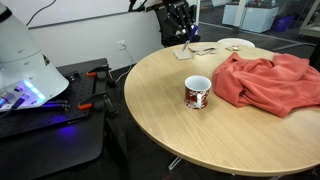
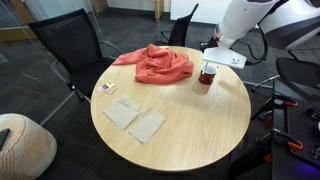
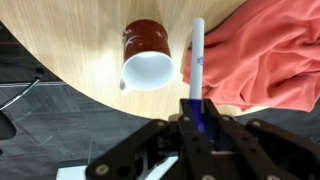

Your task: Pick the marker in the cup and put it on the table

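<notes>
Sticking out from between the gripper's fingers, the marker shows in the wrist view as a thin pale stick with a blue-purple end at the clamp. The jaws are closed on that blue end, and the rest of the marker points away from the camera. It is out of the cup and held in the air. In this view it runs between the cup and a red cloth, with its tip over the wooden top of the table.

The cup stands upright on the table near the edge. Its white inside shows nothing in it, its outside is dark red, and its handle points toward the table's rim. The cloth lies crumpled just beside the cup, and I cannot tell whether the two touch.

In an exterior view the gripper hangs above the table near its rim. A thin shape below it is probably the marker, though it is too small there to be sure. In both exterior views the mug sits next to the cloth. Two paper napkins and a small card lie well apart from them on the table. A black bench stands beside the table, and office chairs stand around it.
</notes>
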`<control>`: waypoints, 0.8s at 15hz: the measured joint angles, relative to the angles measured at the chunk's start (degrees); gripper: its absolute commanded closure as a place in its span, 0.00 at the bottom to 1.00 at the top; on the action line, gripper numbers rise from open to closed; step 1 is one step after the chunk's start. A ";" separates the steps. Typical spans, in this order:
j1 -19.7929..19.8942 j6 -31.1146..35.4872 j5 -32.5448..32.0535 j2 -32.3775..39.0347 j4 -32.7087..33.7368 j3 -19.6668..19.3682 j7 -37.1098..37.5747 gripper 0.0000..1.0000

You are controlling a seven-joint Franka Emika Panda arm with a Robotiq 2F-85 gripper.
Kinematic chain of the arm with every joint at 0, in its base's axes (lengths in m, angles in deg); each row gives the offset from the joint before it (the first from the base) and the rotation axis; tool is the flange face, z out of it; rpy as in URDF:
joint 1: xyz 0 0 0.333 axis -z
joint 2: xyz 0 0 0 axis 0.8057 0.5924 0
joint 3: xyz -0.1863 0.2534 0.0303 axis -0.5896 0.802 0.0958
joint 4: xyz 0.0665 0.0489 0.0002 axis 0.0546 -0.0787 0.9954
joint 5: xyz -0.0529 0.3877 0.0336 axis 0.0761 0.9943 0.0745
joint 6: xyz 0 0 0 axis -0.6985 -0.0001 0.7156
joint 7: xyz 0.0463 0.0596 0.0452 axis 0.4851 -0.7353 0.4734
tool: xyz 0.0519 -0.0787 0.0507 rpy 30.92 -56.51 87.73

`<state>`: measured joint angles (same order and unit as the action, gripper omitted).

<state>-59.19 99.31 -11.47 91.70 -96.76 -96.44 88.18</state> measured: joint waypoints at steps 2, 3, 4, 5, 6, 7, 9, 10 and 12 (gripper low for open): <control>0.00 0.10 1.15 1.01 -0.15 2.31 -1.67 0.96; -0.01 0.32 2.08 1.81 -0.17 3.27 -2.96 0.96; -0.01 0.73 2.97 2.78 -0.18 4.09 -4.39 0.96; -0.01 1.57 3.97 3.87 -0.18 4.71 -6.07 0.96; 0.00 2.81 4.86 5.11 -0.18 5.14 -7.88 0.96; 0.00 4.37 5.51 6.51 -0.18 5.39 -9.62 0.96; 0.15 8.38 6.67 9.59 -0.16 5.67 -13.24 0.96; 0.40 10.33 7.14 11.18 -0.11 5.99 -15.03 0.96; 1.15 13.69 8.89 14.33 0.08 7.13 -19.42 0.96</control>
<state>-58.04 112.99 -2.58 106.04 -96.68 -89.31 68.75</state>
